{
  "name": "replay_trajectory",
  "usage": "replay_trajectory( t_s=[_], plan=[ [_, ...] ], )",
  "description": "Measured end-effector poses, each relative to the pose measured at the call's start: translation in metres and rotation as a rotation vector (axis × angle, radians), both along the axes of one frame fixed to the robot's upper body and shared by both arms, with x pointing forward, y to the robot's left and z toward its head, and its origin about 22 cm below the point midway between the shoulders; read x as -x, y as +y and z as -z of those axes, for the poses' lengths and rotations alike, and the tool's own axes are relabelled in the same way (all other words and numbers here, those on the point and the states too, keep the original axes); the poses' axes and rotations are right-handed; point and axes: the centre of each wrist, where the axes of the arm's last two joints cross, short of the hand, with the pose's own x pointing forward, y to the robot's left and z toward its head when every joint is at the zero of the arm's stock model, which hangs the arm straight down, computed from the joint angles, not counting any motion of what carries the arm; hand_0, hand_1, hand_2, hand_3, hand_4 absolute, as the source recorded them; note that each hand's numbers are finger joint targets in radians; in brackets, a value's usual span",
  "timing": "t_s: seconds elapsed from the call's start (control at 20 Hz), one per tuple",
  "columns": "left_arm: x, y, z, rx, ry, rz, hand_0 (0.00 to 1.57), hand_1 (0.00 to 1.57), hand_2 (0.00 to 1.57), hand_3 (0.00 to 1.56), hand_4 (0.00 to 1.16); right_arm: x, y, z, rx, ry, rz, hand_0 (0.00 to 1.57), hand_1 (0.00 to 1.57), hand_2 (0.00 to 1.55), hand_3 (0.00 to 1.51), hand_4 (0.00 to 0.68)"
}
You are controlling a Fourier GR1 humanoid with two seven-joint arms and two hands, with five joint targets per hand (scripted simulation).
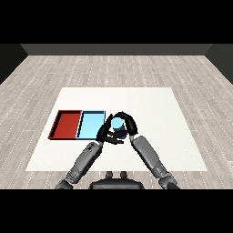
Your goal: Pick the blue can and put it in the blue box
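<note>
Just beside the light blue tray (91,125), right hand (127,124) fingers curl round the blue can (118,124).

No legible text, label, brand, number or sign is found on any surface in the head view. The blue can (118,124) shows a plain face where it is visible between the hands. The red tray (66,124), the light blue tray (90,124) and the white table (154,109) carry no markings.
</note>
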Motion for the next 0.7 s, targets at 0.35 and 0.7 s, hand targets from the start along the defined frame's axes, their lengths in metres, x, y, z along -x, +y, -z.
replay_trajectory(
  t_s=[0.35, 0.7],
  plan=[
    [0.004, -0.001, 0.007, -0.004, -0.003, 0.009, 0.00, 0.00, 0.00, 0.00, 0.00, -0.001, 0.003, -0.005, -0.017, 0.006, -0.029, 1.47, 1.47, 1.46, 1.41, 0.584],
    [-0.007, -0.009, -0.003, 0.007, -0.013, 0.024, 0.00, 0.00, 0.00, 0.00, 0.00, 0.000, 0.018, 0.005, -0.010, 0.009, -0.050, 1.46, 1.46, 1.45, 1.40, 0.556]
  ],
)
